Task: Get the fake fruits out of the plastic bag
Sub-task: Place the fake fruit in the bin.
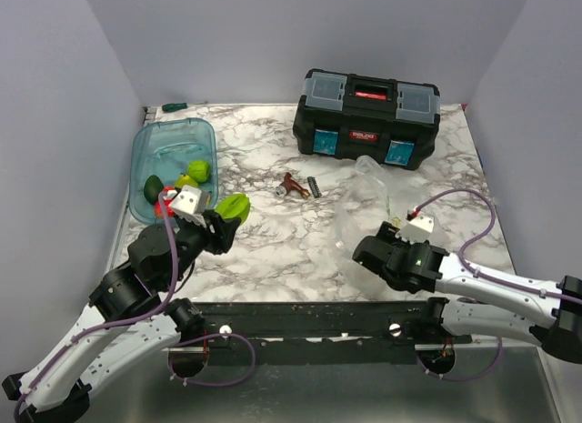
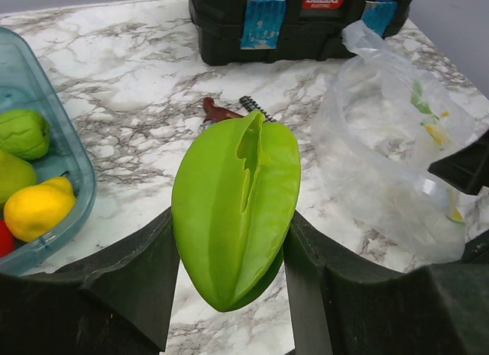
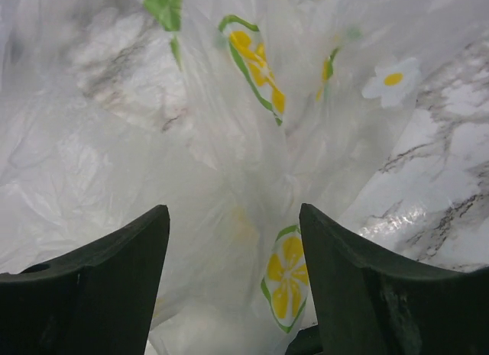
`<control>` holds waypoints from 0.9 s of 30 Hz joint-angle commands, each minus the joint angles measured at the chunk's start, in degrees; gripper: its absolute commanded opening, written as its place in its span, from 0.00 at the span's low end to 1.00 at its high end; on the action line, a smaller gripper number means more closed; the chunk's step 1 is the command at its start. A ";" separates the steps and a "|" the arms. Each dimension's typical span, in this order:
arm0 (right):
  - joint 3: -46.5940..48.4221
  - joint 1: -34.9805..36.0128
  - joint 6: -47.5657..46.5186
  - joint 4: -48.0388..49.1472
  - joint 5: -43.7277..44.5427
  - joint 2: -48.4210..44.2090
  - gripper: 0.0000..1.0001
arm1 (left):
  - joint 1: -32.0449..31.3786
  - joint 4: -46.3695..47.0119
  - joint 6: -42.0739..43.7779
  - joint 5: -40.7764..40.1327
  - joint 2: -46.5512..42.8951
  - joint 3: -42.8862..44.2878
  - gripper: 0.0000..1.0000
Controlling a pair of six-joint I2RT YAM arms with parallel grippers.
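Note:
My left gripper is shut on a lime-green star-shaped fake fruit, held just right of the teal tub; the wrist view shows it pinched between both fingers. The tub holds a lime-green fruit, a dark green one, a pale green pear, a yellow lemon and a red one. The clear plastic bag, printed with yellow flowers, lies right of centre. My right gripper is at its near edge, jaws apart with bag plastic between them. No fruit shows inside the bag.
A black toolbox stands at the back, right of centre. Small brown and black hardware bits lie mid-table between the tub and the bag. A green-handled tool lies at the back left corner. Grey walls close in three sides.

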 commanded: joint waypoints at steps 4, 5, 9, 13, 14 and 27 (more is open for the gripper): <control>5.04 -0.17 -14.54 2.32 1.12 -6.06 0.85 | 2.20 -0.41 -0.13 -11.59 4.65 1.34 0.12; 6.01 -0.23 -16.59 2.77 0.75 -6.84 0.88 | 2.92 -0.10 -0.02 -11.51 5.42 1.52 0.12; 8.68 -0.28 -23.59 5.36 -2.59 -10.07 0.95 | 9.21 0.92 -0.31 -9.32 9.33 2.34 0.09; 10.21 -0.15 -27.98 6.84 -4.97 -12.13 0.98 | 19.77 2.87 -2.06 -0.72 13.46 2.99 0.08; 10.41 -0.27 -28.64 6.98 -5.33 -12.55 0.98 | 22.51 3.58 -2.79 1.88 14.41 2.99 0.08; 7.84 -0.24 -34.24 11.67 -7.95 -24.19 1.00 | 56.29 12.45 -16.57 24.34 33.54 4.45 0.09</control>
